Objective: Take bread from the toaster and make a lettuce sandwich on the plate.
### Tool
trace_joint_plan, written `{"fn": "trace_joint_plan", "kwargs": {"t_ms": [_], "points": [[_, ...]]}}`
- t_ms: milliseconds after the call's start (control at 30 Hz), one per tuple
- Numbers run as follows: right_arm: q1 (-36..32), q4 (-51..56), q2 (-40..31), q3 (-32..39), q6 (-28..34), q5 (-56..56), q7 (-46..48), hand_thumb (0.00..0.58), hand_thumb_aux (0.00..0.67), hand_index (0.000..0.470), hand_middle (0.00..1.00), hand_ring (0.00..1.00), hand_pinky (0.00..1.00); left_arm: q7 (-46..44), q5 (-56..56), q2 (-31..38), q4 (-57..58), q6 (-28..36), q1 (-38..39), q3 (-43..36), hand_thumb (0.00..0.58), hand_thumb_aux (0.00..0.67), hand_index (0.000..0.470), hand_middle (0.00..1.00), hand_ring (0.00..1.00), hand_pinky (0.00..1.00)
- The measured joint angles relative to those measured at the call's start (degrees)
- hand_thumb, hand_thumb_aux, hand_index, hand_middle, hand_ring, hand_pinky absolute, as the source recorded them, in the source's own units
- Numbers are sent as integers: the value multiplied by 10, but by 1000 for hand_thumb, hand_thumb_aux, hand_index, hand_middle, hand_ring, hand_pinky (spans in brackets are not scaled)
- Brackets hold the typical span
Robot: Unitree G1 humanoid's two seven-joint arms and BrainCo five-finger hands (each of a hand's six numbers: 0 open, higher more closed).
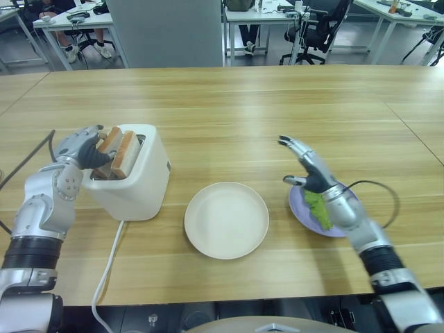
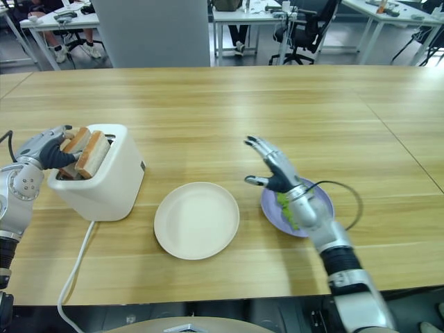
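Note:
A white toaster (image 1: pixel 134 177) stands at the left of the table with two bread slices (image 1: pixel 125 152) sticking up from its slots. My left hand (image 1: pixel 82 149) is at the toaster's top, its fingers open at the left slice (image 1: pixel 109 139). A cream plate (image 1: pixel 226 219) lies empty in the middle near the front edge. To its right, a small purple plate (image 2: pixel 316 201) holds a lettuce leaf (image 1: pixel 319 209). My right hand (image 1: pixel 305 166) hovers over the purple plate's left side, fingers spread and holding nothing.
The toaster's white cord (image 1: pixel 107 267) runs off the table's front edge. A dark cable (image 1: pixel 381 187) loops to the right of the purple plate. Office desks and chairs (image 1: pixel 316 31) stand beyond the table's far edge.

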Motion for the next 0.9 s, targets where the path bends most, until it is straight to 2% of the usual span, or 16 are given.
{"fn": "trace_joint_plan", "kwargs": {"t_ms": [33,100,167,200,300,367,400,433,467,500,567,633,733,900], "points": [[10,-6,-15,0,18,-13,0,0,0,0,0,0,0,8,-6,0,-1,-5,0,7,580,670,460,67,67,67],[35,-10,-33,5,44,-29,3,0,0,0,0,0,0,20,-17,0,-12,-10,2,20,580,670,460,212,212,212],[59,-16,-50,19,63,-49,10,0,0,0,0,0,0,31,-28,0,-25,-15,5,34,580,670,460,251,251,251],[68,-16,-58,25,70,-58,12,0,0,0,0,0,0,36,-32,0,-34,-15,7,41,580,670,460,408,408,408],[85,-15,-79,36,93,-79,12,0,0,0,0,0,0,51,-42,0,-63,-18,13,62,580,670,460,616,616,616],[83,-6,-88,46,101,-91,11,0,0,0,0,0,0,60,-47,0,-85,-21,15,78,580,670,460,710,710,710],[83,1,-90,51,105,-95,10,14,8,5,0,0,0,66,-47,0,-94,-22,15,85,580,670,460,827,827,827],[82,12,-91,56,107,-101,8,31,18,13,0,0,0,72,-47,0,-105,-23,16,94,580,670,460,886,886,886],[80,22,-91,63,109,-106,6,31,18,13,0,0,0,76,-48,0,-114,-24,17,104,580,670,460,886,886,886],[77,36,-91,74,110,-112,3,83,50,34,0,0,0,81,-49,1,-126,-26,20,116,580,670,460,996,996,996],[69,64,-91,92,113,-121,-3,140,87,60,0,0,0,90,-52,1,-151,-30,22,137,580,670,460,1000,1000,1000],[62,78,-92,101,118,-129,-7,156,97,67,0,0,0,96,-57,2,-188,-40,23,161,580,670,460,1000,1000,1000],[58,86,-102,111,124,-134,-21,124,76,52,0,0,0,91,-73,6,-256,-56,22,191,580,670,460,1000,1000,1000],[59,93,-125,113,139,-134,-35,124,76,52,0,0,0,42,-137,-7,-333,-59,21,197,580,670,460,1000,1000,1000]]}}
